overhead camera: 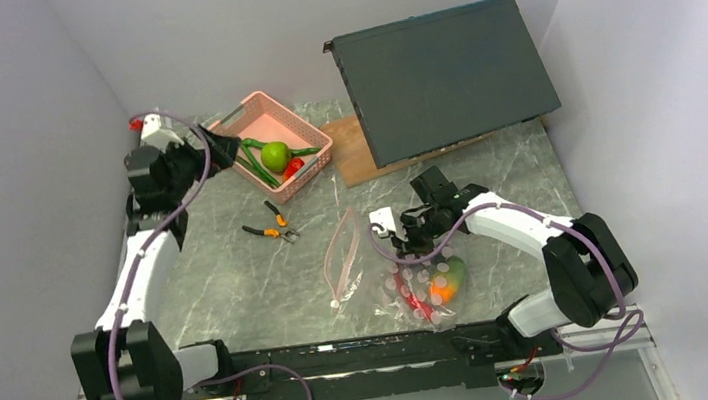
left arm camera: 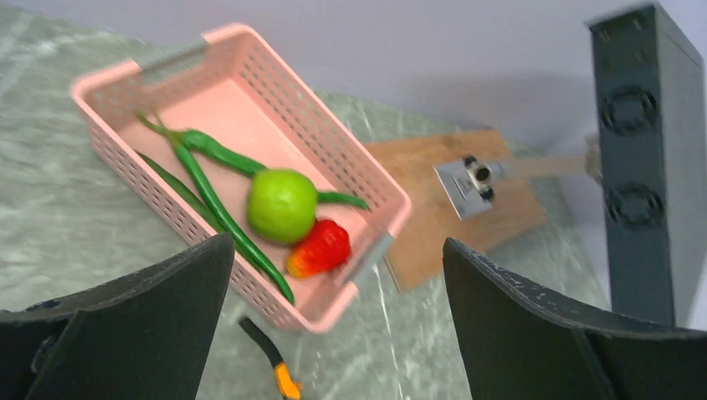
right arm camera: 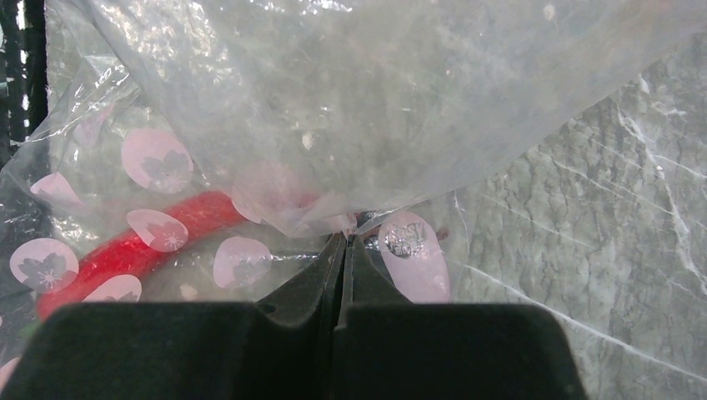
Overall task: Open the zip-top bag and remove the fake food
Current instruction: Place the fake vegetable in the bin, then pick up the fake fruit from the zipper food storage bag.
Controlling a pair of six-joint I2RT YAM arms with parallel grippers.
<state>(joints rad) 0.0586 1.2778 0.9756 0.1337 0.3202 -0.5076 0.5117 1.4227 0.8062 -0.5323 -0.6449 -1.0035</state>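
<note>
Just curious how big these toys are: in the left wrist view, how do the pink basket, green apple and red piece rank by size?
1. Pink basket, by far the largest.
2. Green apple.
3. Red piece, only slightly smaller than the apple beside it.

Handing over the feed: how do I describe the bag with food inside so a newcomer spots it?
From the big dark box at the table's back, come down to the right gripper. It pinches the crumpled zip-top bag. It has pale round spots and an orange-green mango inside.
</note>
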